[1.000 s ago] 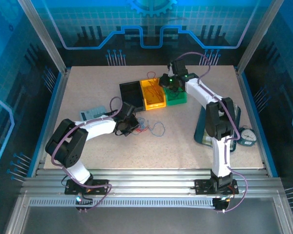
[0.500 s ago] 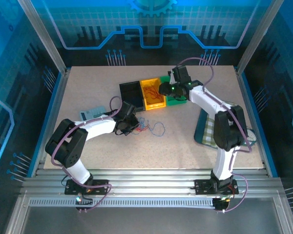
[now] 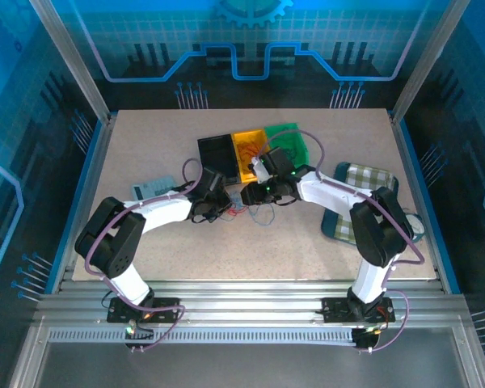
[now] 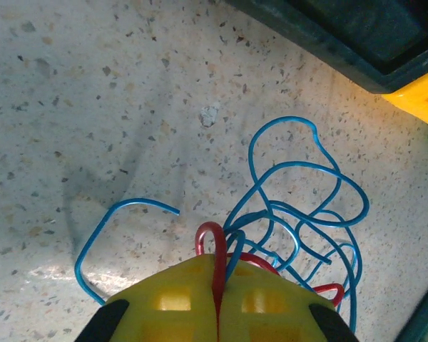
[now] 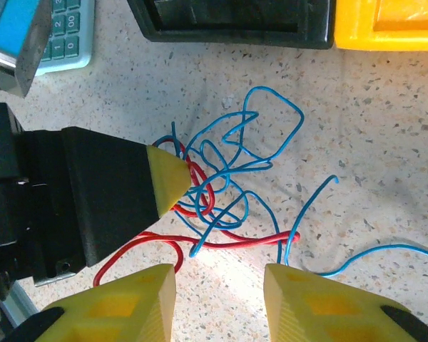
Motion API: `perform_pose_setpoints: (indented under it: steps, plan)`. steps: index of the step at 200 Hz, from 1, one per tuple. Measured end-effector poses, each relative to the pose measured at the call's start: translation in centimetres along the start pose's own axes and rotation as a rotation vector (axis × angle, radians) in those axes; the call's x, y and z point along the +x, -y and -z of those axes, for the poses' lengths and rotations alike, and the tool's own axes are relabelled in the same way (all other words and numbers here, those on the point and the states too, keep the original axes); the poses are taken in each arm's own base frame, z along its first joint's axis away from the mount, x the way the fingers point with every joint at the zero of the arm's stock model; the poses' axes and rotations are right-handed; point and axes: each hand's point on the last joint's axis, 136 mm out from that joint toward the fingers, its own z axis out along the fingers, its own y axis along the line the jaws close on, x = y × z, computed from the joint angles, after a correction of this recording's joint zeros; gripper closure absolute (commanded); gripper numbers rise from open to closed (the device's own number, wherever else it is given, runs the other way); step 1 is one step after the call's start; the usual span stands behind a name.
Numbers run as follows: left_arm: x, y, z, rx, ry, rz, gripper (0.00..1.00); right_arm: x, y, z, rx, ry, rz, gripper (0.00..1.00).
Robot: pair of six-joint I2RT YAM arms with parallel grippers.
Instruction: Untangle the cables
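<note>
Speckled beige tabletop (image 3: 145, 242) is lying inside a blue-lit enclosure with aluminium posts at the corners. Its near half is lying bare between the arms. Along the back middle, a black bin (image 3: 218, 153), a yellow bin (image 3: 236, 153) and a green bin (image 3: 295, 141) are sitting side by side. A calculator (image 3: 149, 188) is resting to the left of them and a checked cloth (image 3: 364, 175) is lying toward the right edge.

The cables (image 3: 255, 212) are lying on the table as one loose tangle, just in front of the black and yellow bins and apart from their near walls. A blue cable (image 4: 292, 164) is spreading in wide loops toward the bins, with one free end curling out to the side. A red cable (image 4: 214, 242) is threading through it.

The left arm is reaching low from the left, elbow bent, with the left gripper (image 3: 222, 208) down at the tangle's left side. Its yellow fingers are pressing together, pinching a loop of the red cable in the seam (a blue strand is running in beside it).

The right arm is stretching across from the right, forearm passing in front of the green bin. The right gripper (image 5: 220, 278) is hanging over the tangle, facing the left gripper closely. Its fingers are standing wide apart, holding nothing, with red and blue strands lying on the table under the gap.
</note>
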Motion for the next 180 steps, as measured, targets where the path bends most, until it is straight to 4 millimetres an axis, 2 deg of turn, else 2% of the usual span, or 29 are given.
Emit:
perform_pose_setpoints:
  steps: [64, 114, 180]
  plan:
    - [0.0, -0.8, 0.6, 0.06, 0.041, 0.062, 1.0, 0.9, 0.5, -0.7, -0.058, -0.042, -0.023, 0.64]
    - [-0.9, 0.7, 1.6, 0.121, 0.099, 0.061, 1.0, 1.6, 0.7, -2.0, -0.125, -0.085, -0.057, 0.65]
    - [-0.8, 1.0, 1.6, 0.129, 0.105, 0.056, 1.0, 0.4, 0.1, -2.2, -0.193, -0.054, -0.083, 0.67]
